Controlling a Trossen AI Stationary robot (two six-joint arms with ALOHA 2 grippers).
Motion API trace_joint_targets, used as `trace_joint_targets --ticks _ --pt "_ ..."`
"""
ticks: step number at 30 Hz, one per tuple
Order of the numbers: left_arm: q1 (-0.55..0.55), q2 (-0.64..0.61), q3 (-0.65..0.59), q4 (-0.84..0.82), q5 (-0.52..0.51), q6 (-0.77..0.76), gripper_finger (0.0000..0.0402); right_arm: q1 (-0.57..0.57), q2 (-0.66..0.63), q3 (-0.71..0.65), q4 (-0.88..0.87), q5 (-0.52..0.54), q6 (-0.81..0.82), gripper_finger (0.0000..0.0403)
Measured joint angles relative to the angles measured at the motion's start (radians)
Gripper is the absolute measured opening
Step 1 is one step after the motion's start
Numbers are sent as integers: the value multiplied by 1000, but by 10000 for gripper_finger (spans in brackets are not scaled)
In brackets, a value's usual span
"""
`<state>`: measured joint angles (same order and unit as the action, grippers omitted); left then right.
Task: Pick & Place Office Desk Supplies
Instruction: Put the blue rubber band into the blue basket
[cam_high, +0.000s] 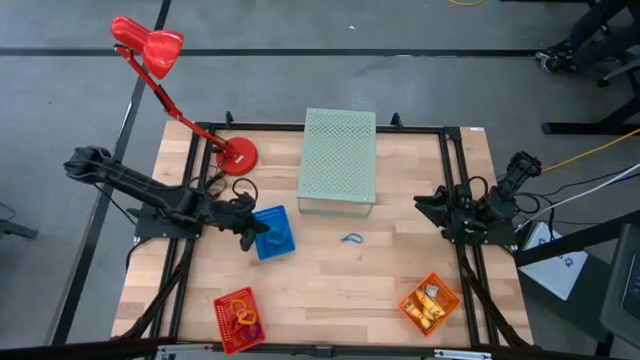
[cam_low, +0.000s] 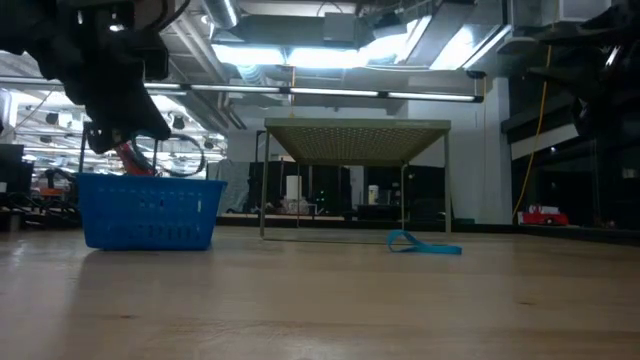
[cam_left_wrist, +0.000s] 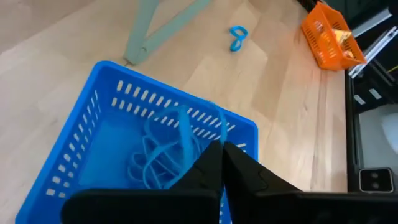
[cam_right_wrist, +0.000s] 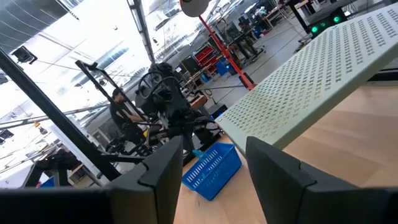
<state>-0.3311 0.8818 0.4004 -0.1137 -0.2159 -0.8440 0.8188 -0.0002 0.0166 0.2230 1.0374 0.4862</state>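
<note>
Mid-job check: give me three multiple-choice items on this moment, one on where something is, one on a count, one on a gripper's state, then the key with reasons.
1. Where does the loose blue loop lie?
A. inside the orange basket
B. on the bare table in front of the green perforated box
C. under the red lamp

2. How many small mesh baskets stand on the table?
A. one
B. two
C. three

3. How do the left gripper's fingers stand?
A. shut, over the blue basket
B. wide open over the red basket
C. shut on the lamp's arm

Key: 1 B, the loop rests on the wood just before the green perforated box. 2 C, the blue basket, red basket and orange basket show from above. 3 A, the left gripper shows its tips together above the blue basket.
</note>
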Motion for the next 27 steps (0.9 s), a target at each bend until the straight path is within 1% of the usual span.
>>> trace_joint_targets --ticks 4,10,18,20,21,23,25,27 --pt "21 0 0 -9 5 3 28 0 0 0 0 0 0 178" --pt "51 0 0 -19 -9 -4 84 0 0 0 0 0 0 178" --pt "62 0 0 -17 17 -10 149 0 0 0 0 -1 0 178" --pt "64 0 0 -10 40 -55 161 0 0 0 0 -1 0 178" --pt "69 0 0 14 72 -80 166 0 0 0 0 -1 0 178" --pt "76 2 0 118 128 -100 172 0 0 0 0 -1 0 178" --pt "69 19 11 227 146 -103 173 0 0 0 -1 -1 0 178" --pt "63 46 37 286 147 -82 171 0 0 0 -1 -1 -3 178"
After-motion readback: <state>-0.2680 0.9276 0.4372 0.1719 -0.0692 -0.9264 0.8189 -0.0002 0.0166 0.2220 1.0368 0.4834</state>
